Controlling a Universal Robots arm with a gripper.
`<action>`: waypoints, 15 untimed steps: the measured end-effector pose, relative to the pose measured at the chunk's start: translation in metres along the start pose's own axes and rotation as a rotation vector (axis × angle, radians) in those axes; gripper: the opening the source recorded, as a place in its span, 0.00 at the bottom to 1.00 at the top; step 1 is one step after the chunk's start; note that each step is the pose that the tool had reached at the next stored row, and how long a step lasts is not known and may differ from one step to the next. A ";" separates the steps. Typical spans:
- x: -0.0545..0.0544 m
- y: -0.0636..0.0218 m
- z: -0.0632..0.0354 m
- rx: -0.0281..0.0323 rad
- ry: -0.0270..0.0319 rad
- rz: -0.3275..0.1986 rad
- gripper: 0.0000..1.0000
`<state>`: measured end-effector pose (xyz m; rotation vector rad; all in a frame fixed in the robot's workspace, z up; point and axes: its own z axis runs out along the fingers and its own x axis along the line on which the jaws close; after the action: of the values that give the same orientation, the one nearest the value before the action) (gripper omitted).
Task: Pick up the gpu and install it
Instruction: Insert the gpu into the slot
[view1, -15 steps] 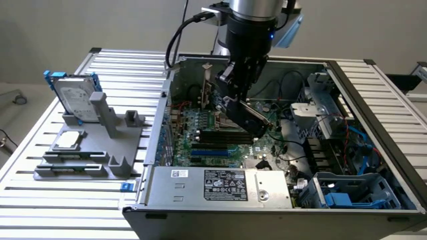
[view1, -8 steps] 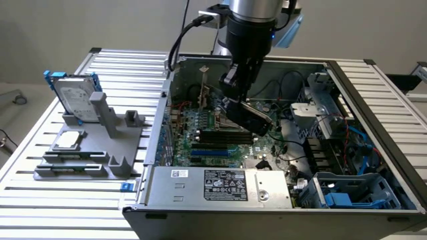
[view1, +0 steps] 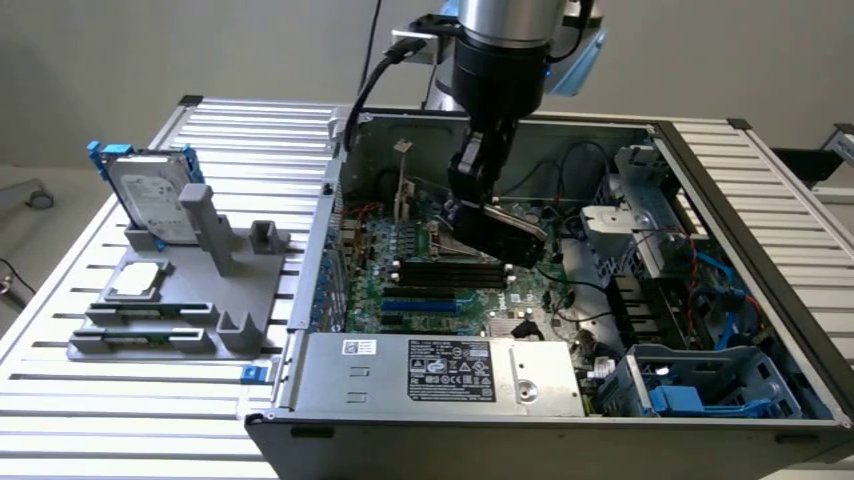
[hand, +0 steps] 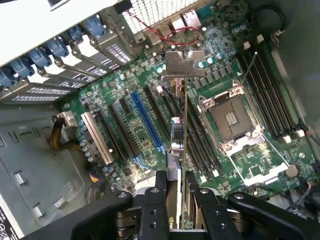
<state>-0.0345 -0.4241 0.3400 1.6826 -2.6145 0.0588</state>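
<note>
The gpu (view1: 518, 236), a thin rectangular expansion card with a green circuit board on one face and a black rounded plastic cooler shroud on the other, hangs tilted inside the open grey sheet-metal computer case (view1: 534, 445), above the large green motherboard (hand: 115, 82) and not seated in any slot. The black tool (hand: 181, 192) pinches it across its two flat faces, one finger on each side. In the wrist view the card shows edge-on, with its bright folded steel bracket (hand: 182, 64) at the far end.

It looks light and stiff, but fragile: the board would likely crack or flex if squeezed hard, and the smooth shroud may slip. The flat faces near the middle seem the safest hold, clear of the bracket and the contact edge. The long blue plastic slot (hand: 147, 120) lies just beside the card's line. The case rests on a ribbed aluminium desk (view1: 240, 130).
</note>
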 end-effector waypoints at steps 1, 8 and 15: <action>0.000 0.0000 0.0006 0.0008 -0.0002 -0.018 0.26; 0.000 0.0001 0.0060 0.0069 -0.0021 -0.145 0.26; -0.001 0.0002 0.0117 0.0130 -0.0040 -0.273 0.26</action>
<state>-0.0345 -0.4241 0.3282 2.0269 -2.3647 0.0651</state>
